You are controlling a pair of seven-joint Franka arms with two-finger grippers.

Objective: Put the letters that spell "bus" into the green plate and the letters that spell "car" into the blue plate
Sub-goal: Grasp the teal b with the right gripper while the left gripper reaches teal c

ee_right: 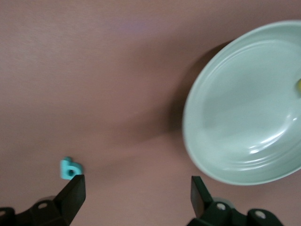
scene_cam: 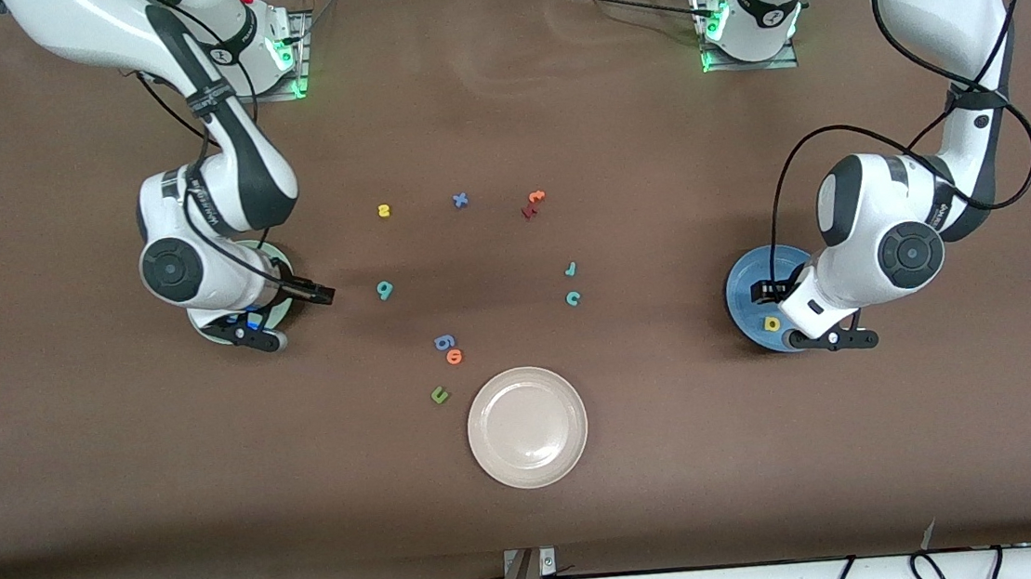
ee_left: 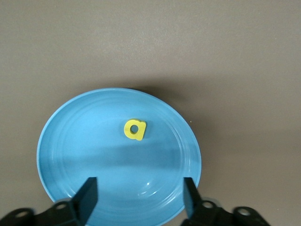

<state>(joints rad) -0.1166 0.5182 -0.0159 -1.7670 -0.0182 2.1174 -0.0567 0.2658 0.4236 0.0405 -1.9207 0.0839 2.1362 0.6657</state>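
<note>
Yellow "a" [ee_left: 134, 129] lies mid blue plate [ee_left: 61, 155], beneath open left pincer [ee_left: 139, 197].

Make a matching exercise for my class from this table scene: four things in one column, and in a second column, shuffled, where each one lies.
Things
1. yellow "a"
2. teal "c"
3. dark green "u"
4. left claw

Places
A. beside the cream-white plate, toward the right arm's end
B. open, above the blue plate
C. in the blue plate
D. on the bare table, just nearer the front camera than the teal "r"

Pairs: 1-C, 2-D, 3-A, 4-B
</note>
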